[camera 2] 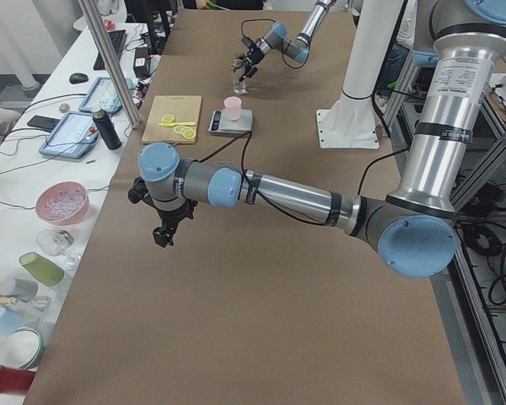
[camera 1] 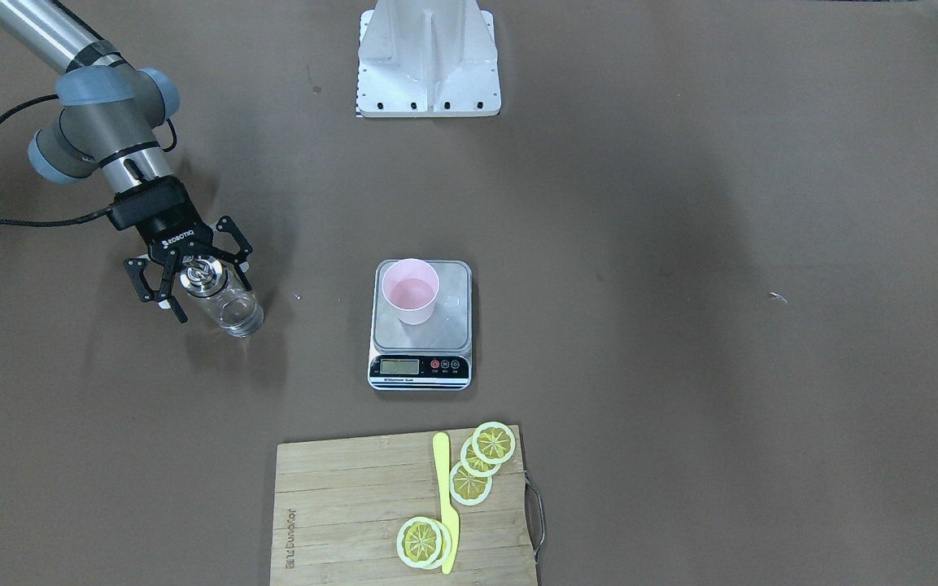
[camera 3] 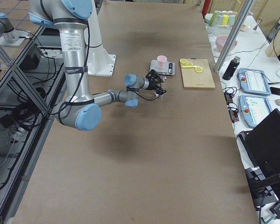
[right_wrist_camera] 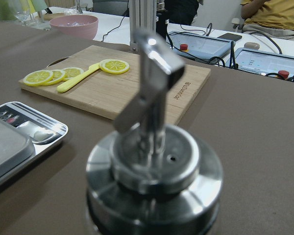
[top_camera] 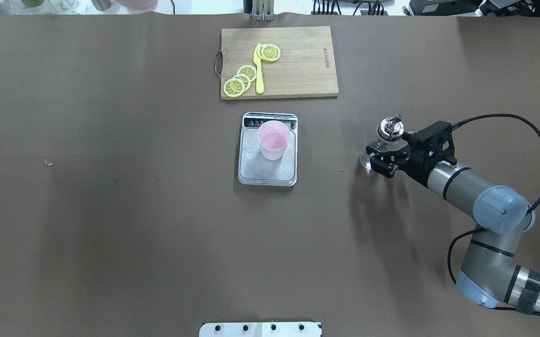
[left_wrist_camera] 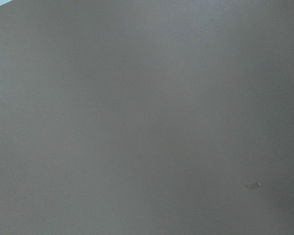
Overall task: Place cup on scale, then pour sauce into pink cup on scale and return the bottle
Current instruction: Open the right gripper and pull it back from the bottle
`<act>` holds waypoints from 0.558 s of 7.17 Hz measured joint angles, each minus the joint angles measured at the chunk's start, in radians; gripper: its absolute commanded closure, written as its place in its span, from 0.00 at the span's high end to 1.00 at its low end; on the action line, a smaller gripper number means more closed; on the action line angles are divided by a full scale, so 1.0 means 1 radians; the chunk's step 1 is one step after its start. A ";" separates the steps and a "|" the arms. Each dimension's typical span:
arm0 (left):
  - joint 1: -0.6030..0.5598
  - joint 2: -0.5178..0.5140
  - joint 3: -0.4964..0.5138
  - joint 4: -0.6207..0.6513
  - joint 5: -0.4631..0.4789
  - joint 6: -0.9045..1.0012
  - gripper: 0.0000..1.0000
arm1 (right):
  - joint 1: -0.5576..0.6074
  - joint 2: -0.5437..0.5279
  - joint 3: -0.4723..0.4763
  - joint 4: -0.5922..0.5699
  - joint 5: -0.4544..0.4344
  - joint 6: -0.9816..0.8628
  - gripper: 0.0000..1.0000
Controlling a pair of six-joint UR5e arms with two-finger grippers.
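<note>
Right gripper: jaws spread wide, fingers standing on either side of the bottle with nothing clamped. The bottle stands upright on the brown table, its glass body between and just below the fingertips. Its metal pourer cap rises close under the wrist; in the right wrist view the cap and spout fill the lower frame, out of focus. No finger can be confirmed as touching the glass. The bottle sits well apart from the scale, towards the robot's right side. The pink cup stands upright on the scale's silver platform, near the middle. A faint level line shows inside it. The display reading is too small to read. A wooden cutting board lies beyond the scale on the operators' side, carrying lemon slices and a yellow knife. Left gripper: appears only in the left side view, hanging over bare table, far from all task items; its jaws are wide apart.
</note>
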State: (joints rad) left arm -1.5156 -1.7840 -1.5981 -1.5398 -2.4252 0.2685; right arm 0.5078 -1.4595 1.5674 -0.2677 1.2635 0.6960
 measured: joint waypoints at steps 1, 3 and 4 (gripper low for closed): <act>0.000 0.000 -0.002 0.001 0.000 0.000 0.98 | -0.013 -0.005 0.007 0.001 -0.010 0.000 1.00; 0.000 0.000 -0.003 0.002 0.000 0.000 0.98 | -0.046 -0.007 0.027 0.001 -0.040 0.000 1.00; 0.000 0.000 -0.003 0.003 0.000 0.000 0.98 | -0.056 -0.013 0.031 0.001 -0.047 0.000 1.00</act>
State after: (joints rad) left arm -1.5156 -1.7840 -1.6014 -1.5371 -2.4252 0.2684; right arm 0.4514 -1.4721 1.5982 -0.2666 1.2163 0.6964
